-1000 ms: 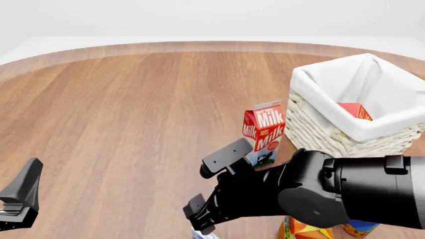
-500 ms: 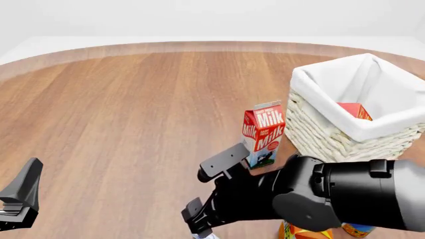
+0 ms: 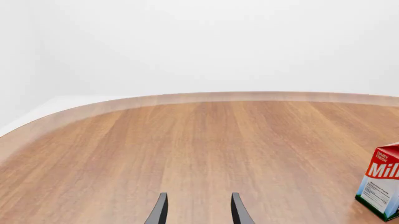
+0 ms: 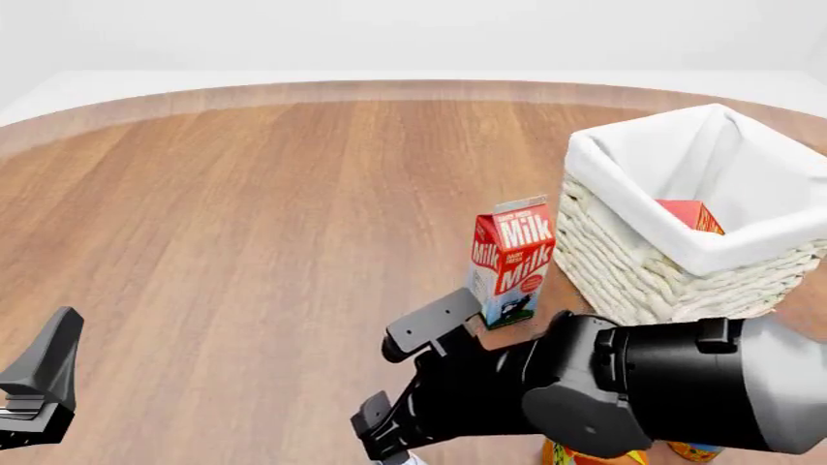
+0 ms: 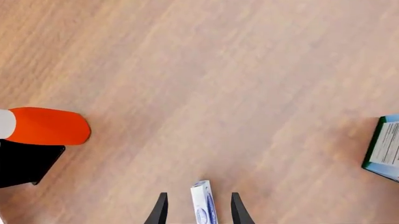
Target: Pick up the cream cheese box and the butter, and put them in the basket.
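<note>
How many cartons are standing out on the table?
2. The milk carton stands beside the basket. An orange juice carton peeks out under the right arm, mostly hidden; more may be hidden there.

The right arm, a bulky black-and-grey jointed limb, reaches in from the lower right of the front view and angles down toward the near edge. Its black two-fingered right gripper (image 4: 407,373) has its fingers (image 5: 160,211) spread apart, pointing downward. The left arm barely shows: only its black left gripper (image 4: 37,387) sits at the lower left corner, and its slim dark fingers (image 3: 160,211) stand parted with nothing between them.
</note>
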### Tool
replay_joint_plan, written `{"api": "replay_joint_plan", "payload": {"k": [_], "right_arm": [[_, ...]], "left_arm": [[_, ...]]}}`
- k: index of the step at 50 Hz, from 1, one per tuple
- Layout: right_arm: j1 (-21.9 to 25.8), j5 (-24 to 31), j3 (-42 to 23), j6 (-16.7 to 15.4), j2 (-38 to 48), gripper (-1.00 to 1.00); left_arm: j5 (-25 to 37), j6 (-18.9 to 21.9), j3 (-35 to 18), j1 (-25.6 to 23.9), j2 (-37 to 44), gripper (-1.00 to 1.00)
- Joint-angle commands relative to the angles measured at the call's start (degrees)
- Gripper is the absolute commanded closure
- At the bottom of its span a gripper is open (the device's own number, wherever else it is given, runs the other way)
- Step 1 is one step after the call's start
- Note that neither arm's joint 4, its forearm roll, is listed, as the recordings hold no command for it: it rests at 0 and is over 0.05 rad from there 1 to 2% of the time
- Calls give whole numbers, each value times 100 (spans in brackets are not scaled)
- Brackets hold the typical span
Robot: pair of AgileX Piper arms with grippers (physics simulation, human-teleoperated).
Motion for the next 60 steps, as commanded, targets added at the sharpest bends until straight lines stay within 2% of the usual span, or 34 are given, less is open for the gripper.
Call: {"api": "replay_joint_plan", "payload": {"k": [1,27,60], "right_arm": [[10,-103,72,58,62,-100],[150,-511,303,338,406,-100],[106,-589,376,355,447,-100]], "left_arm": [[0,0,0,0,0,-100],[0,0,0,0,0,-100],[0,0,0,0,0,-100]]}}
